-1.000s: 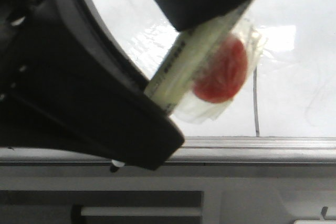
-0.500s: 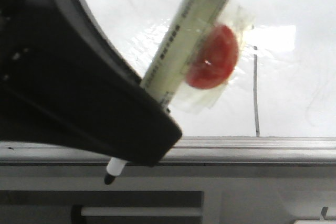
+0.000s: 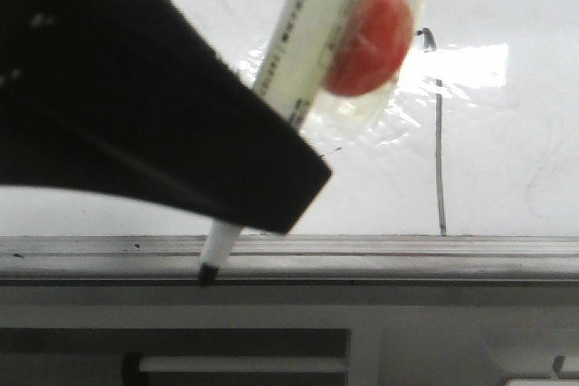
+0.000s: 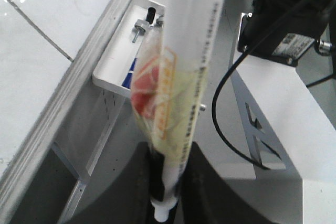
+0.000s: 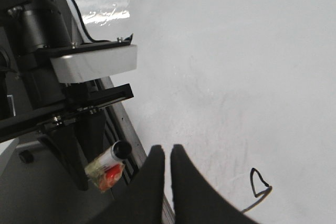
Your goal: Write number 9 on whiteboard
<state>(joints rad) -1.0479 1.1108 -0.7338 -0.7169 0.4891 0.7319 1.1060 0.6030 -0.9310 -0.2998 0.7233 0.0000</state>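
My left gripper [image 3: 288, 189] is shut on a white marker [image 3: 303, 38] that has a red disc [image 3: 369, 41] taped to its barrel. The marker's black tip [image 3: 210, 271] points down at the grey rail [image 3: 407, 246] along the whiteboard's [image 3: 507, 160] near edge. In the left wrist view the marker [image 4: 189, 77] stands between the fingers [image 4: 131, 192]. The number 9 [image 3: 440, 151] is a thin upright line with a small loop on top, right of the marker. My right gripper [image 5: 165, 151] is shut on nothing over the whiteboard [image 5: 236, 51], beside the 9's loop [image 5: 258, 184].
A white tray [image 4: 118, 69] with small parts hangs past the rail. A black cable [image 4: 223, 114] and the white arm base [image 4: 283, 114] lie beside the left gripper. Below the rail is a grey panel with a slot [image 3: 244, 363].
The marker has moved up a little with the gripper, and its tip still shows down at the rail. The dark shape at the top of the front view is gone, and the 9's loop is uncovered.
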